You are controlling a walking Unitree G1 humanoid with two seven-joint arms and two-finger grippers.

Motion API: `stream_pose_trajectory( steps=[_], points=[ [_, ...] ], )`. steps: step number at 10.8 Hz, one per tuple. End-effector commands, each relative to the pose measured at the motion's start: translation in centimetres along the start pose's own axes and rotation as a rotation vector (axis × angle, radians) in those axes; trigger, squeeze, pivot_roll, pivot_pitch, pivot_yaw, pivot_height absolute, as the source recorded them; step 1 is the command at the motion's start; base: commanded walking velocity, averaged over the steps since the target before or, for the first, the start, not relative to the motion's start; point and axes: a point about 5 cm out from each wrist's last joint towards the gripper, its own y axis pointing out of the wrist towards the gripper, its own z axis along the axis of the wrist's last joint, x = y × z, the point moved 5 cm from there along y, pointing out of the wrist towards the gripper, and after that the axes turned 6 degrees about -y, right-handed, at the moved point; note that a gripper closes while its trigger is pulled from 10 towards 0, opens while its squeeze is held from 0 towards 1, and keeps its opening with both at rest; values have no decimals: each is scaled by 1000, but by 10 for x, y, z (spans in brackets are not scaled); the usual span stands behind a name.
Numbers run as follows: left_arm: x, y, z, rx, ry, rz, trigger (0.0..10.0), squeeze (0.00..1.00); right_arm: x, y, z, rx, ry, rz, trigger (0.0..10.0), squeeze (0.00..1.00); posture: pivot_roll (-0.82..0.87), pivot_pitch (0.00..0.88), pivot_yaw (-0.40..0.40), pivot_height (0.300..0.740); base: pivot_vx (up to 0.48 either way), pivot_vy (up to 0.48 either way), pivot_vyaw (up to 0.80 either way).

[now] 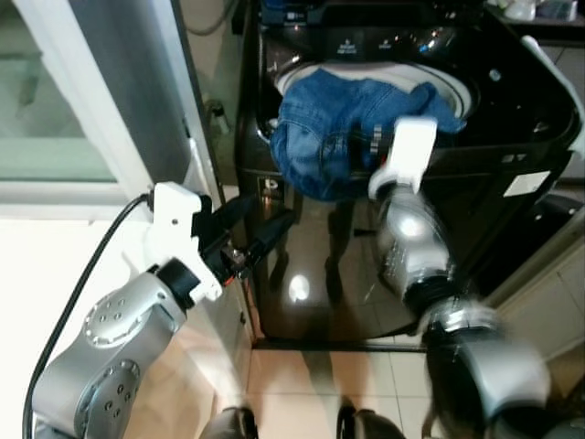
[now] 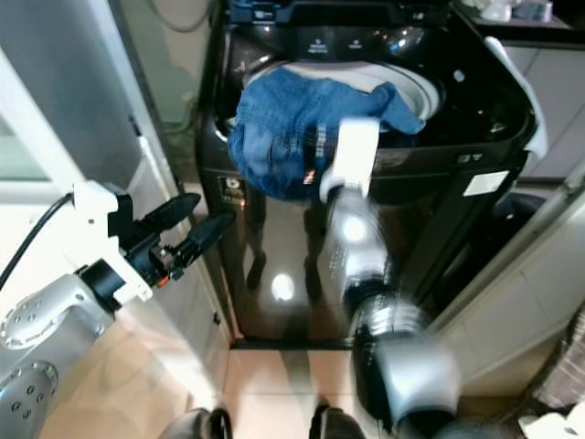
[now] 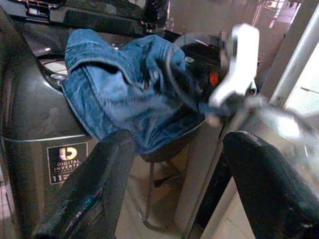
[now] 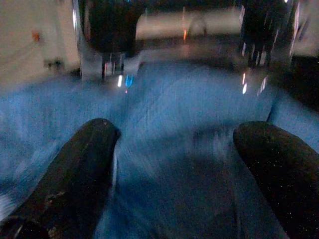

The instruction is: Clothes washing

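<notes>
Left eye view: a blue denim garment (image 1: 347, 128) drapes over the front rim of the black top-loading washing machine (image 1: 512, 119), half in. Right gripper (image 4: 174, 164), fingers wide, seems pressed against it; left gripper (image 1: 260, 229) hovers open, clear.

The right gripper (image 4: 174, 164) reaches, fingers spread, onto the blue jeans (image 1: 347, 128) draped over the washing machine (image 1: 512, 137) rim, while the left gripper (image 1: 260, 229) (fingers also parted) hovers beside the machine's front.
</notes>
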Motion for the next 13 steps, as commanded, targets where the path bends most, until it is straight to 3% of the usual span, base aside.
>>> stream_pose_trajectory(
  steps=[1, 3, 5, 7, 8, 9, 10, 11, 13],
  points=[
    [1, 1, 0, -8, 3, -7, 10000, 0, 5, 7, 13, 39, -5, -21, 10000, 0, 65, 80, 31, 732, 0, 0, 0],
    [-3, 9, 2, -3, 16, -2, 10000, 0, 46, 27, 41, 79, -133, -117, 10000, 0, 49, 56, 33, 732, 0, 0, 0],
    [-7, 13, 4, 5, 53, 17, 10000, 0, 50, 28, 53, 130, -91, -121, 10000, 0, 40, 48, 31, 732, 0, 0, 0],
    [-7, 20, -6, -12, 118, 40, 10000, 0, 23, 11, 54, 237, -21, -42, 10000, 0, 18, 29, 20, 732, 0, 0, 0],
    [-6, 21, -6, -3, 100, 39, 10000, 0, 13, 2, 56, 273, 3, -21, 10000, 0, 1, 22, 22, 732, 0, 0, 0],
    [-8, 24, -6, 10, 91, 45, 10000, 0, -10, -15, 60, 308, 77, 34, 10000, 0, -14, 15, 23, 732, 0, 0, 0],
    [-9, 26, -5, 19, 97, 45, 10000, 0, -27, -25, 58, 282, 163, 71, 10000, 0, -22, 13, 24, 732, 0, 0, 0],
    [-8, 27, -5, 21, 102, 40, 10000, 0, -31, -29, 56, 263, 197, 81, 10000, 0, -18, 19, 21, 732, 0, 0, 0],
    [-8, 12, -5, -23, 152, 10, 10000, 0, -40, -51, 51, 194, 266, 139, 10000, 0, 7, 41, 11, 732, 0, 0, 0]
  ],
)
